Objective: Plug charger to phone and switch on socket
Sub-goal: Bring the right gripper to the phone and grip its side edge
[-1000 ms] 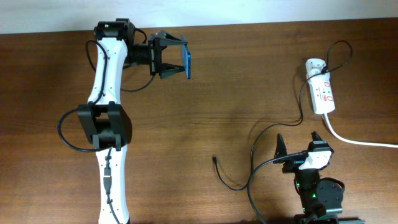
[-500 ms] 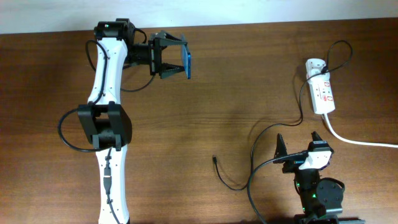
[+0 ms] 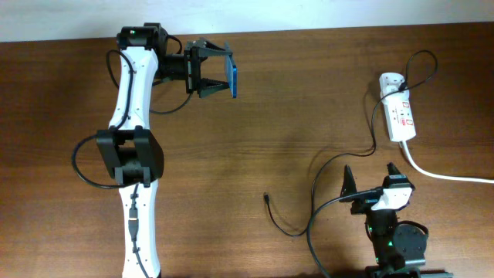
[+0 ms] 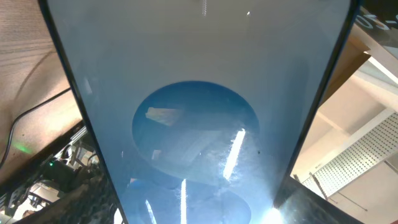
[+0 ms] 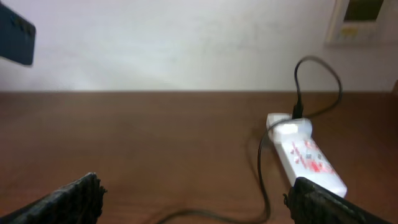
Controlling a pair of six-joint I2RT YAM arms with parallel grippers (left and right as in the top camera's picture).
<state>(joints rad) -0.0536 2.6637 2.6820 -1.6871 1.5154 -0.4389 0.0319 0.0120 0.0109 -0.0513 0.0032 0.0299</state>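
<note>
Nearest you, your right gripper (image 3: 370, 173) sits low with its fingers spread wide, holding nothing. To its left, the charger plug tip (image 3: 266, 198) lies loose on the wooden table (image 3: 309, 93). Its thin black cable climbs to the white adapter (image 3: 390, 79), seated at the far end of the power strip (image 3: 400, 117). At the far edge, your left gripper (image 3: 224, 71) pinches the phone (image 3: 233, 77) on edge, and the blue screen fills its wrist view.

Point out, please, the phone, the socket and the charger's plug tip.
phone (image 3: 234, 79): overhead view, middle of its blue face.
socket (image 3: 400, 117): overhead view, middle of the white body.
charger (image 3: 266, 198): overhead view, its black plug tip.
</note>
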